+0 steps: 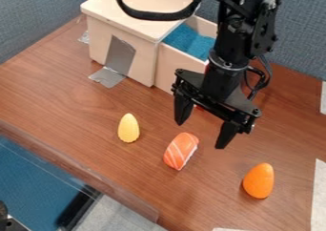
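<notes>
We see the toy salmon sushi piece (181, 151) lying on the brown wooden tabletop (83, 115), its length running at a slant from upper right to lower left in our view. Nearest to it is the black tool (202, 135), which hangs down on the far side of the toy. Its two fingers are spread well apart, and we see nothing between them.

Outward from there, a yellow corn-shaped toy (128, 128) lies to the left of the sushi, and an orange egg-shaped toy (259, 181) lies to the right and closer to us. The three toys are apart from one another. Behind them stands a pale wooden box (124, 46) with its drawer (181, 65) pulled out, a blue lining (191, 40) showing inside, and grey tape (119, 56) running from the box down to the tabletop. A bit of something red (199, 108) shows behind the tool, too hidden for us to name.

We judge this to be a stage of positioning, before any grasp. From here, a grasp on the sushi would call for shifting the tool towards us, lowering it with a finger on either side of the narrow width, and then closing. We judge that the rounded top could let a shallow grip slide off.
</notes>
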`<state>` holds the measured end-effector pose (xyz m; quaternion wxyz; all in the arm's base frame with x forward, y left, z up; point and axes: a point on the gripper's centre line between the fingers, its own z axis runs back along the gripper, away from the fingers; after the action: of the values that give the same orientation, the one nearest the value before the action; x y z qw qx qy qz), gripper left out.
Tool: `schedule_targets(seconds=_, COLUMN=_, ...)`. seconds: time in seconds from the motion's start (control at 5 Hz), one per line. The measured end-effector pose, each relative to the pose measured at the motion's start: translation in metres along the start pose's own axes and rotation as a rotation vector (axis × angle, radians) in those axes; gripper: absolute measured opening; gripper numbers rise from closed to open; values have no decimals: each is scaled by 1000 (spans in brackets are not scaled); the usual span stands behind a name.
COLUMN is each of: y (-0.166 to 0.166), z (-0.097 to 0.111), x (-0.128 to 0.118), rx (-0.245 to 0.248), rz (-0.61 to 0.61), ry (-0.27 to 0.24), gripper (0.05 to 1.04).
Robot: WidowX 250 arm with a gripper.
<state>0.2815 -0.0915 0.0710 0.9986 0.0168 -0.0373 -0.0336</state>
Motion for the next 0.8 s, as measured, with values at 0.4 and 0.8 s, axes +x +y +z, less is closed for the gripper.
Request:
schedule_targets(seconds=0.4, y=-28, z=-4, x=-2, rx=-20, rz=-67, ry=15, gripper=1000)
schedule_targets(seconds=0.8, y=-77, z=5, x=2, rx=-82, rz=-146, ry=-16, gripper=1000)
